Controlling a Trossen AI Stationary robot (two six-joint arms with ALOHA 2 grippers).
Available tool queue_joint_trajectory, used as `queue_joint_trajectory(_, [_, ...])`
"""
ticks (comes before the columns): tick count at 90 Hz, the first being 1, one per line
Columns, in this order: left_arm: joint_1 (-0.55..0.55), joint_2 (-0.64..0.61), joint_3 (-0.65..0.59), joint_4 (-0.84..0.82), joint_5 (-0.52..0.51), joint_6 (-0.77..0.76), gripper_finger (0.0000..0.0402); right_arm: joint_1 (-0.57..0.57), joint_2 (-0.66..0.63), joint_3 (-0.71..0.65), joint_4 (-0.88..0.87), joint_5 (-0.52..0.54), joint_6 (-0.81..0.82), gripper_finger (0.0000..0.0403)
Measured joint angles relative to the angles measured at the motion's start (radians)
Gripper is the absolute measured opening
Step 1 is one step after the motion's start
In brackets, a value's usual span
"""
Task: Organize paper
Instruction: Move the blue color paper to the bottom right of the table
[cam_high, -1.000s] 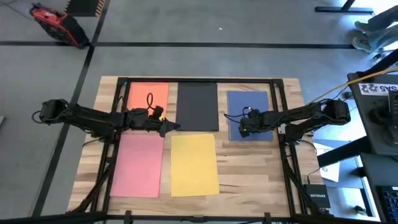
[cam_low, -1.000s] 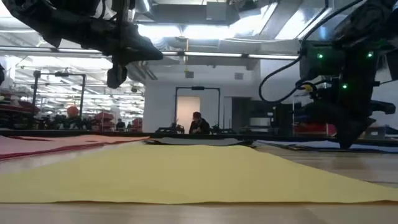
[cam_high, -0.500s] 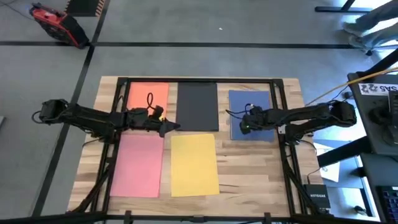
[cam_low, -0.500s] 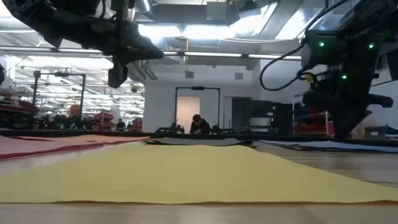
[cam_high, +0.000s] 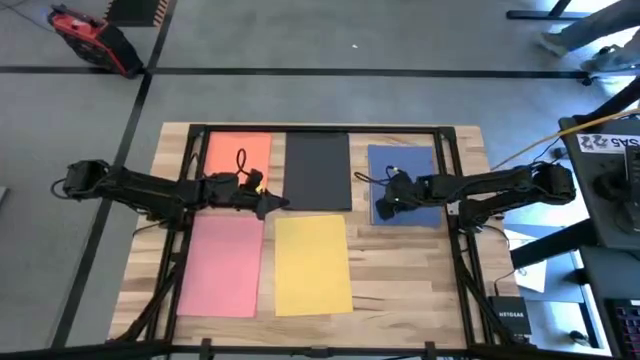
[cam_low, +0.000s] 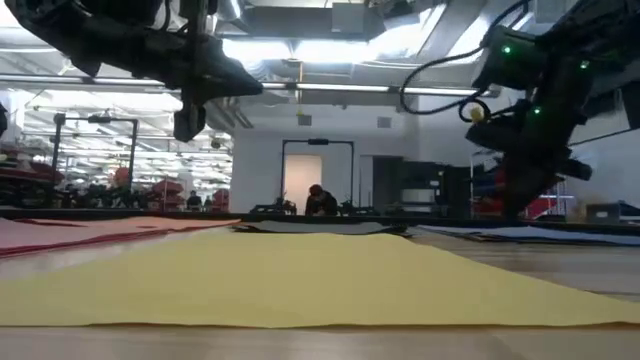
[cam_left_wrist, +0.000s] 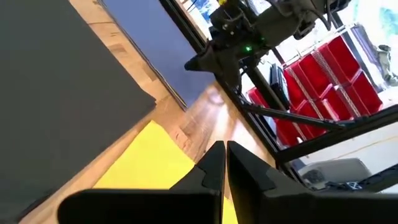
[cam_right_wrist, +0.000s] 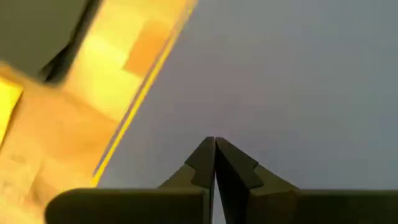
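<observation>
Five paper sheets lie flat on the wooden table (cam_high: 400, 270). Orange (cam_high: 237, 160), black (cam_high: 318, 170) and blue (cam_high: 410, 170) form the far row. Pink (cam_high: 222, 265) and yellow (cam_high: 312, 265) form the near row. My left gripper (cam_high: 278, 203) is shut and hangs in the air over the black sheet's near left corner (cam_left_wrist: 140, 96). My right gripper (cam_high: 377, 207) is shut. It hovers a little above the blue sheet's near left part (cam_right_wrist: 298, 93), and its tip (cam_low: 515, 210) shows clear of the table.
Black frame rails (cam_high: 455, 200) run along the table's left, right and far sides. Bare wood lies at the near right, beside the yellow sheet. A red case (cam_high: 90, 40) sits on the floor at the far left. A person (cam_low: 318, 198) sits in the room behind.
My right gripper has risen off the blue sheet and moved toward the table's left edge, staying shut. My left gripper has kept still.
</observation>
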Motion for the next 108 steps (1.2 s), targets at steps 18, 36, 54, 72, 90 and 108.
queue_joint_trajectory(18, [0.044, 0.000, 0.000, 0.002, 0.011, -0.004, 0.0000, 0.000, 0.000, 0.000, 0.005, -0.022, -0.094, 0.0000])
queue_joint_trajectory(36, [0.089, 0.000, 0.000, 0.004, 0.087, -0.004, 0.0000, -0.038, 0.047, 0.000, 0.006, -0.048, -0.101, 0.0000])
queue_joint_trajectory(54, [0.114, 0.000, 0.000, 0.004, 0.117, -0.004, 0.0000, -0.090, 0.115, 0.000, 0.020, -0.051, -0.143, 0.0000])
queue_joint_trajectory(72, [0.131, 0.000, 0.000, 0.003, 0.145, -0.002, 0.0000, -0.164, 0.178, 0.006, 0.069, -0.073, -0.174, 0.0000])
queue_joint_trajectory(90, [0.131, 0.000, 0.000, 0.003, 0.146, -0.004, 0.0000, -0.214, 0.187, 0.005, 0.111, -0.073, -0.206, 0.0000])
queue_joint_trajectory(108, [0.131, 0.000, 0.000, 0.002, 0.156, 0.015, 0.0000, -0.236, 0.183, 0.004, 0.109, -0.085, -0.293, 0.0000])
